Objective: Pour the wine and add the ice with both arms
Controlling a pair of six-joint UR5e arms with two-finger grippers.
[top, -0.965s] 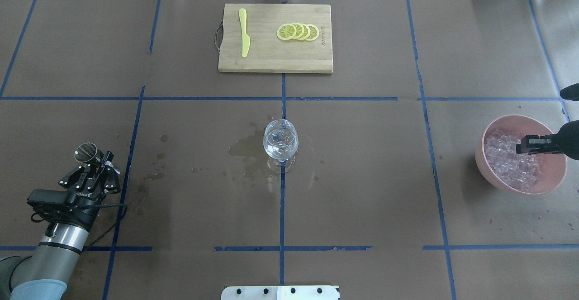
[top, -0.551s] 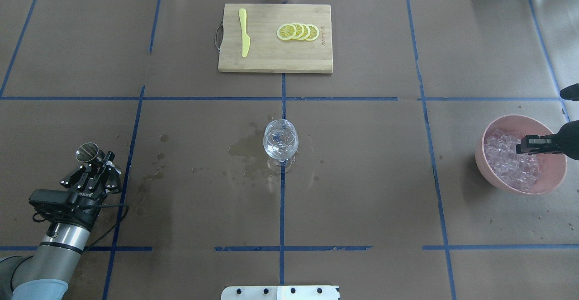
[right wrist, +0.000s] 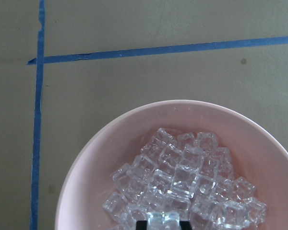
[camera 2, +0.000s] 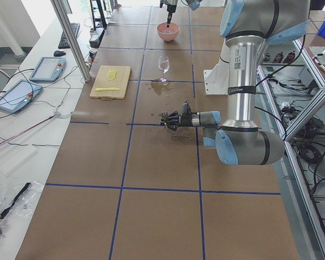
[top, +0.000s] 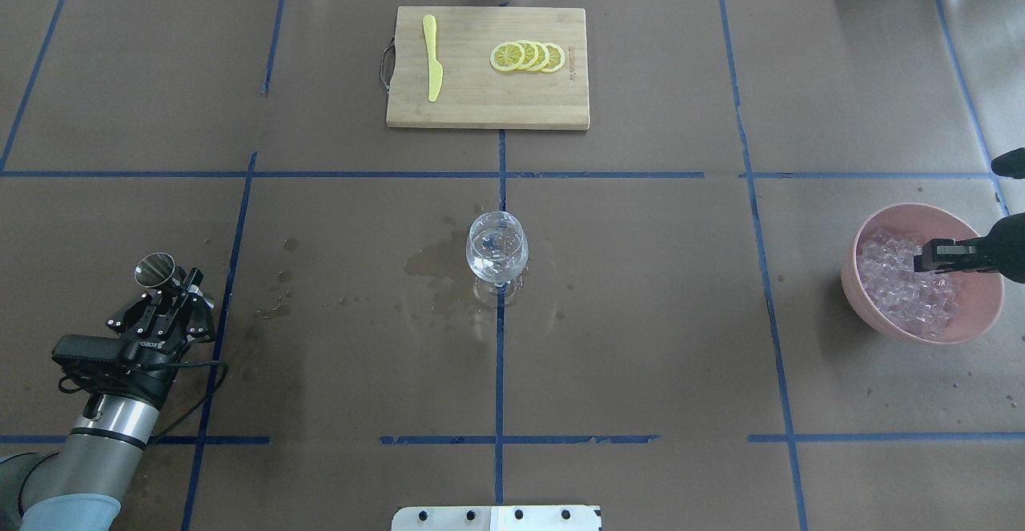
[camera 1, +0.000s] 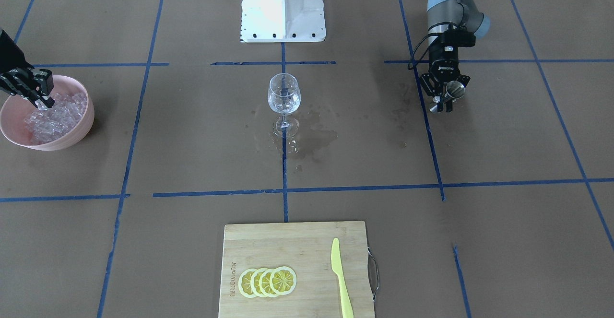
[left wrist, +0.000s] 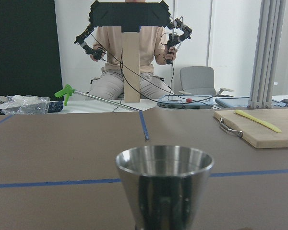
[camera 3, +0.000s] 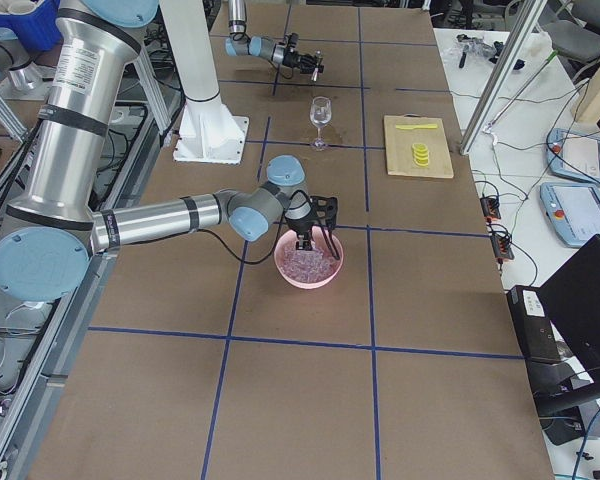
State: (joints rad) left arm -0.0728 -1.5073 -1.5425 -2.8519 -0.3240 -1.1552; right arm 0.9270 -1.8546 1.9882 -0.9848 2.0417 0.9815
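A clear stemmed wine glass (top: 496, 255) stands at the table's centre, also seen in the front view (camera 1: 284, 98); any wine in it is hardly visible. My left gripper (top: 172, 295) is at the near left, shut on a small steel measuring cup (top: 156, 269), which stands upright in the left wrist view (left wrist: 164, 187). My right gripper (top: 921, 257) is just above the pink bowl (top: 849, 275) of ice (top: 905, 295). In the right wrist view one ice cube (right wrist: 163, 221) sits between its fingertips, above the heap (right wrist: 182, 177).
A wooden cutting board (top: 480, 106) at the far centre carries lemon slices (top: 528, 57) and a yellow knife (top: 432, 58). A wet stain (top: 432, 263) lies left of the glass. The white base block (camera 1: 283, 6) is at the near edge.
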